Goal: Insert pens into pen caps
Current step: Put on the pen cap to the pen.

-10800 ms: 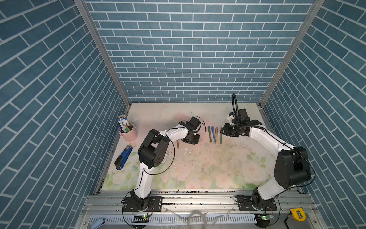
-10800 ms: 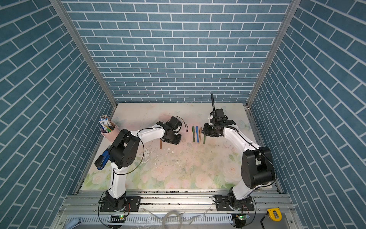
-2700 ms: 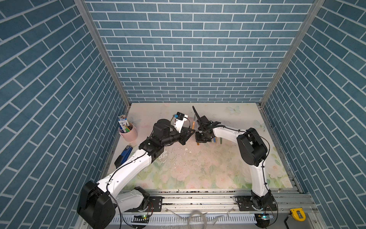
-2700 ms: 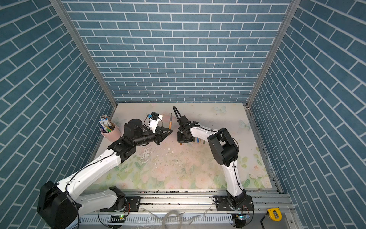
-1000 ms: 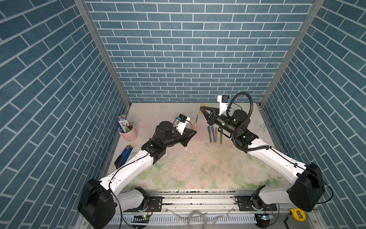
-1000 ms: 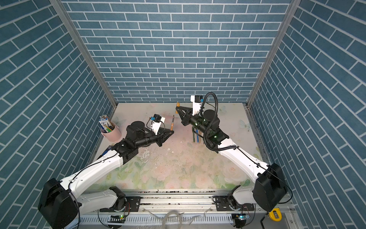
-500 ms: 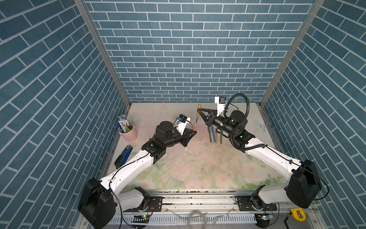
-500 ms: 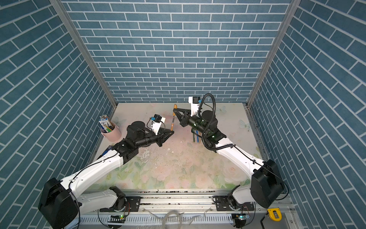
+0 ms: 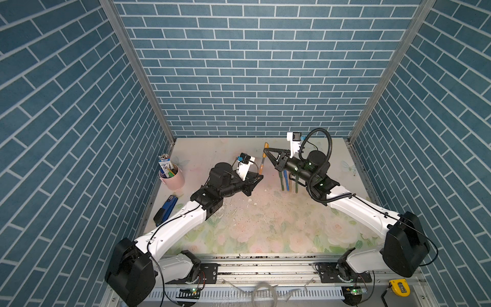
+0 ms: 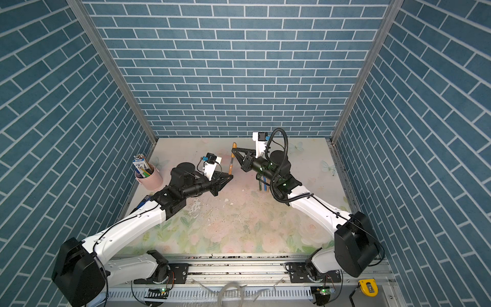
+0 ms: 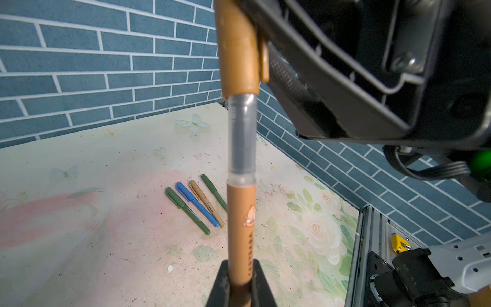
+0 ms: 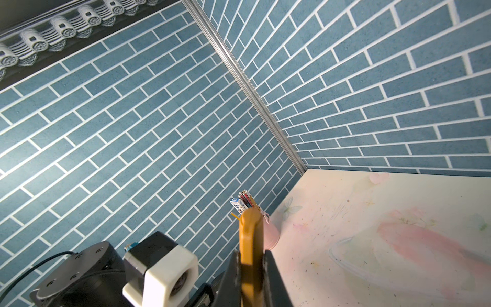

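Brown cap (image 11: 237, 53) partly on the brown pen (image 11: 240, 218), both held in the air.
My left tool (image 11: 240, 273) is clamped on the pen's lower end and my right tool (image 12: 251, 265) is pinched on the cap, above the surface (image 11: 79, 239) where four other pens (image 11: 196, 204) lie. Grey barrel shows below the cap, so I judge it unseated. A skewed push could jam it or slide the pen through my grip. A second ago the cap sat off to the side of the tip.

My flowered table (image 9: 265, 234) is carrying four pens lying side by side: green pen (image 11: 187, 211), blue pen (image 11: 198, 204), golden-brown pen (image 11: 207, 203), second green pen (image 11: 214, 191). A pink cup (image 9: 174, 178) is standing near its left edge, a stapler (image 9: 164, 210) lying beside it, white flecks (image 9: 249, 200) littering the middle
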`<state>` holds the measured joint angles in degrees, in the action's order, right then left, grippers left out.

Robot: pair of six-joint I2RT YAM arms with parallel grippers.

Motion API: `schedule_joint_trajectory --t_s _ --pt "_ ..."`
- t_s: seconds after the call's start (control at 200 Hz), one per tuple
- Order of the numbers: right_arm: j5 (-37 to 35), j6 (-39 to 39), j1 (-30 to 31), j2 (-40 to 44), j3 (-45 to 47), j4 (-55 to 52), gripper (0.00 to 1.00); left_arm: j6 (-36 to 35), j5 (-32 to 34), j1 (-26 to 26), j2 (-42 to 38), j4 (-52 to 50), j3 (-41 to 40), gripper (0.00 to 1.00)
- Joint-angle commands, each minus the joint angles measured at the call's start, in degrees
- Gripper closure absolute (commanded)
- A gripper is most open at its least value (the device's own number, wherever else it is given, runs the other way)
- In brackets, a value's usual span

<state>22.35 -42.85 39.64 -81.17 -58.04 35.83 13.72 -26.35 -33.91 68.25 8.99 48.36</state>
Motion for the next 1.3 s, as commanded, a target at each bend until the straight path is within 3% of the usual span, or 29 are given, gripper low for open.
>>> schedule_joint_trajectory --t_s 0.0,0.41,0.88,1.06,1.29 --pt "1.56 -2.99 0.87 -1.25 1.09 3.92 0.99 1.64 1.02 -0.11 -0.26 5.38 -0.96 1.0" --pt "2.79 -3.85 3.06 -3.98 0.85 5.74 0.97 6.0 0.28 1.48 -0.06 11.7 -2.33 1.0" --pt "5.84 -0.03 4.38 -4.46 2.35 -1.47 0.93 6.89 -0.83 3.06 0.15 11.92 -1.97 1.0" --pt "6.69 -0.7 4.7 -3.91 2.46 -2.23 0.83 6.49 -1.05 3.06 1.07 10.94 -1.7 1.0" --pt "1.7 6.92 4.58 0.83 -1.62 -16.09 0.65 5.82 -1.25 3.06 1.36 10.46 -1.69 1.0"
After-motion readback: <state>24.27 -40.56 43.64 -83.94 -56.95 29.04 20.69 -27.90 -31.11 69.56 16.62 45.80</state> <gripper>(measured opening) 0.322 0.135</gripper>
